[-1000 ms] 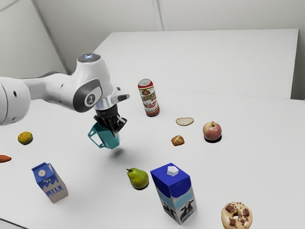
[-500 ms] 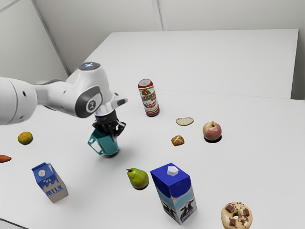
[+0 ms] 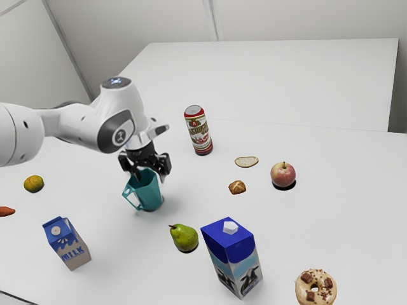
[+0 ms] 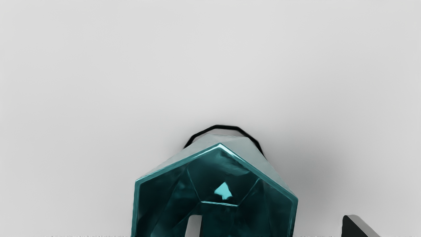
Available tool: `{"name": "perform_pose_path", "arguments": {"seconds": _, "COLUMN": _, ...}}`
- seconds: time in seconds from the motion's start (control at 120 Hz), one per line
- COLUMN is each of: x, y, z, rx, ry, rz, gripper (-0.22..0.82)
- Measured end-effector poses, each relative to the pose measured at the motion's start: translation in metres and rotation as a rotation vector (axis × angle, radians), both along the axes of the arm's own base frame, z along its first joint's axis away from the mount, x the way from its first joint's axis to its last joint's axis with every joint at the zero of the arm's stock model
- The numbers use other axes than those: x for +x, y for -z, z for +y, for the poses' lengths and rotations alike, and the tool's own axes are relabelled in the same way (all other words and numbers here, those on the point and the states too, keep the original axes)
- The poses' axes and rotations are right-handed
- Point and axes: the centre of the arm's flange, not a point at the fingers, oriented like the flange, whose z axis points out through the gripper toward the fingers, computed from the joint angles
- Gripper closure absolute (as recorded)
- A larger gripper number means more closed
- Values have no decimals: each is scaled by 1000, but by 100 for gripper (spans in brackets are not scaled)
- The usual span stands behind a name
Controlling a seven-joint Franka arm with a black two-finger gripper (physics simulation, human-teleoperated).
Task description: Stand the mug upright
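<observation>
Picture a clock on the exterior view, with the mug in the middle and twelve at the top. Closest to the camera, at four o'clock, you have a donut with brown chunks on it. A tall cow carton with a blue top stands nearer the mug, between four and five. Your small milk carton stands at eight, and a green pear sits at five. A carrot pokes in at nine. Next comes your teal mug, standing on the table with its open top up and its handle at eight. Your gripper is right at its top, with its fingers wide apart. In the wrist view, one finger is over the mug's open top, and the other is outside, with a gap to the mug's wall. A little mandarin is at nine, and a bread roll and a red apple are at three. Farther back, a bread slice lies between two and three, and a red and white can stands at one.
</observation>
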Motion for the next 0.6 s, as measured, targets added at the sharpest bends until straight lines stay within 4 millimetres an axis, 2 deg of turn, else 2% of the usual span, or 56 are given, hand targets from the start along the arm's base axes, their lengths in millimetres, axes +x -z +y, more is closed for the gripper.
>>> {"name": "perform_pose_path", "arguments": {"seconds": 0.125, "x": -1, "y": -16, "z": 0, "rx": 3, "ry": -5, "rz": -18, "gripper": 9}}
{"name": "perform_pose_path", "arguments": {"seconds": 0.3, "x": 4, "y": -54, "z": -5, "rx": 7, "ry": -6, "rz": -56, "gripper": 4}}
{"name": "perform_pose_path", "arguments": {"seconds": 0.433, "x": 15, "y": -89, "z": -15, "rx": 10, "ry": 11, "rz": -76, "gripper": 2}}
{"name": "perform_pose_path", "arguments": {"seconds": 0.6, "x": 26, "y": -145, "z": -19, "rx": 12, "ry": 14, "rz": -99, "gripper": 1}}
